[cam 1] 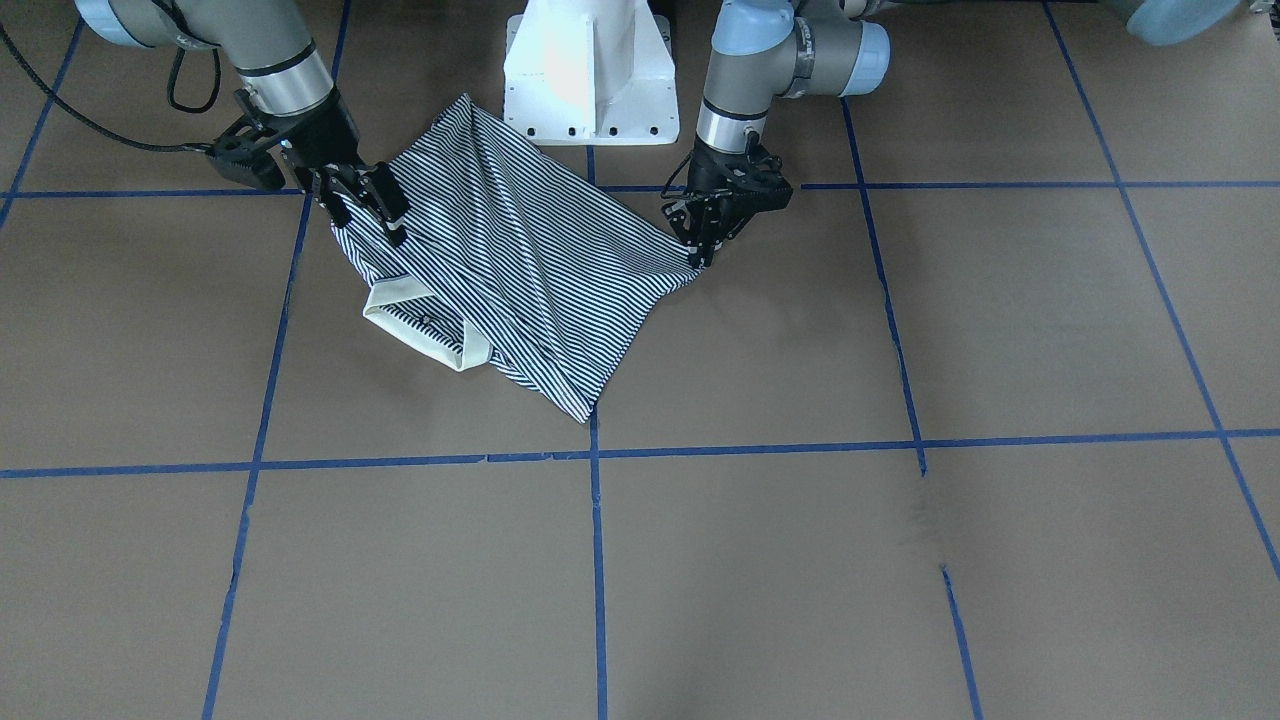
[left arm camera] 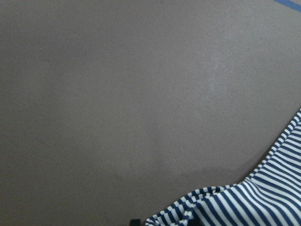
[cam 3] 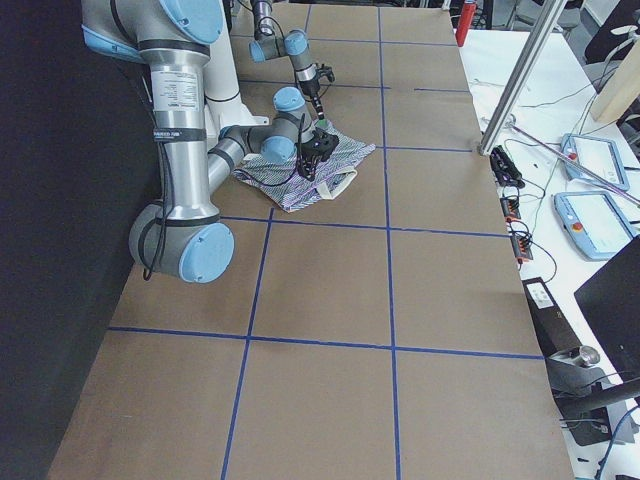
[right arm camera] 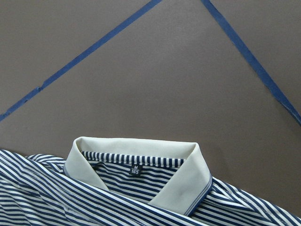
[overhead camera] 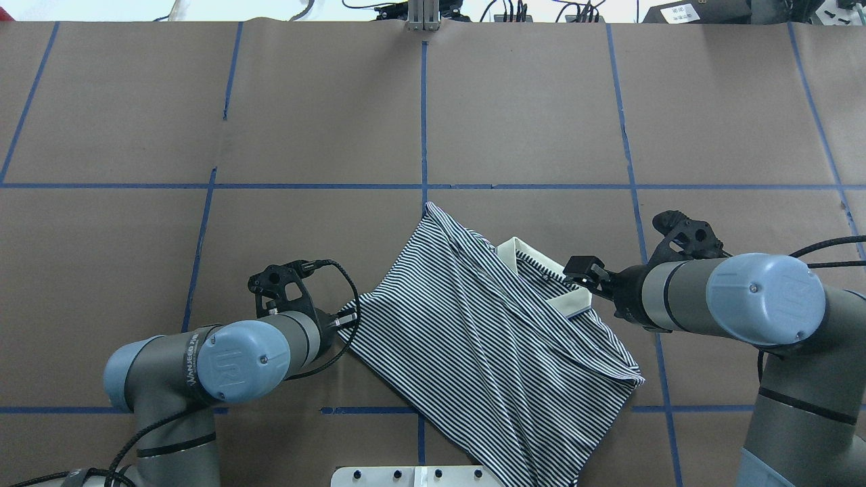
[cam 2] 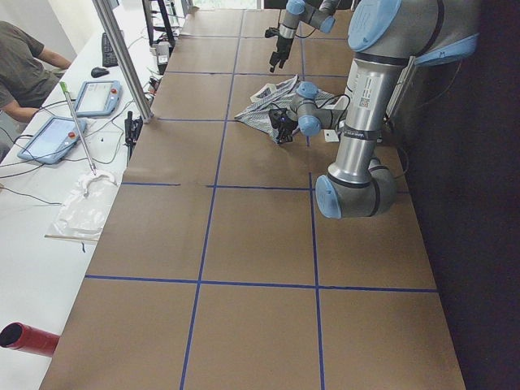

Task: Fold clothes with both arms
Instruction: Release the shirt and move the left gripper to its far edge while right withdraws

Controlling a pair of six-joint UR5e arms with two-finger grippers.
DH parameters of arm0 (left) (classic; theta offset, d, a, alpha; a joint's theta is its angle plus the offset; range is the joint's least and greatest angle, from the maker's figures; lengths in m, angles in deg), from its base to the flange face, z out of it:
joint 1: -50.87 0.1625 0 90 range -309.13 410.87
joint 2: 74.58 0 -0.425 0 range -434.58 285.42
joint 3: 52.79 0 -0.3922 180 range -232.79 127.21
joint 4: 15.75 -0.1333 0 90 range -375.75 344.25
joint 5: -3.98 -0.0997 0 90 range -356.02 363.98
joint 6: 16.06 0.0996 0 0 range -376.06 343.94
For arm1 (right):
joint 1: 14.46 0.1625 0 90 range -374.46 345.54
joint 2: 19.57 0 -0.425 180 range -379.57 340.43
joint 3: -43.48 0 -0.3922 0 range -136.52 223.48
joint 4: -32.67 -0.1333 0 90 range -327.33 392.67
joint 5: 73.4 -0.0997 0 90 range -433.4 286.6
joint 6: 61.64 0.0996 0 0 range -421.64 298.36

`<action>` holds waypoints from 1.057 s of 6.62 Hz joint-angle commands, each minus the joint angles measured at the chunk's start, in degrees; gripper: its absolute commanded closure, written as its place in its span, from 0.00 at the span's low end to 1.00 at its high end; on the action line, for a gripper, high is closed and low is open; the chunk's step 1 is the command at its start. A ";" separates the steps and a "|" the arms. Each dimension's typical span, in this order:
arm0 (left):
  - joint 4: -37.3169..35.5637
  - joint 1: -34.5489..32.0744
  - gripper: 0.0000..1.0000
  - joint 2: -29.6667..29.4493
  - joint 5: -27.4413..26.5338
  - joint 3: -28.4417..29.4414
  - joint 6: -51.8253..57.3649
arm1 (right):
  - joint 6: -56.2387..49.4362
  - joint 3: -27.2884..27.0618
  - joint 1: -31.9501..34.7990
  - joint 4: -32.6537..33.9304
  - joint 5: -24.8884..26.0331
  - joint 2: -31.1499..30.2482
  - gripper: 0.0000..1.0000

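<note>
The navy-and-white striped polo shirt (cam 1: 530,260) lies crumpled and partly folded on the brown table near the robot's base, white collar (cam 1: 420,325) towards the operators' side. It also shows in the overhead view (overhead camera: 487,338). My left gripper (cam 1: 700,255) is closing on the shirt's corner at table height, also seen from overhead (overhead camera: 348,318); its wrist view shows bunched striped fabric (left arm camera: 254,202). My right gripper (cam 1: 368,225) hangs over the shirt's shoulder beside the collar (overhead camera: 541,281), fingers apart, seemingly open. Its wrist view shows the collar and size label (right arm camera: 136,155).
The white pedestal base (cam 1: 590,80) stands just behind the shirt. Blue tape lines (cam 1: 595,452) divide the brown table into squares. A bench with tablets (cam 2: 81,97) and a seated person (cam 2: 24,65) runs along the far side.
</note>
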 commanded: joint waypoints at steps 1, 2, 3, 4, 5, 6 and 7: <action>0.09 -1.62 1.00 0.00 0.13 -0.54 5.74 | 0.00 0.94 -0.06 0.00 0.09 0.43 0.00; 0.52 -6.68 1.00 0.17 0.92 -1.24 12.63 | 0.00 0.95 0.46 0.00 0.09 1.05 0.00; 1.40 -12.38 1.00 0.09 1.01 -0.11 20.36 | 0.00 0.95 0.64 0.00 0.00 1.05 0.00; 5.32 -18.70 1.00 -2.61 6.76 5.21 23.22 | 0.00 0.86 0.82 0.00 -0.09 1.05 0.00; 10.41 -23.99 1.00 -10.47 10.29 17.53 25.69 | 0.00 0.77 0.91 0.00 0.00 1.05 0.00; 16.72 -26.91 1.00 -17.94 10.42 31.40 25.80 | 0.00 0.77 1.08 0.00 0.17 1.05 0.00; 24.18 -29.90 1.00 -22.72 12.51 43.37 27.10 | 0.00 0.95 1.00 0.00 0.35 1.84 0.00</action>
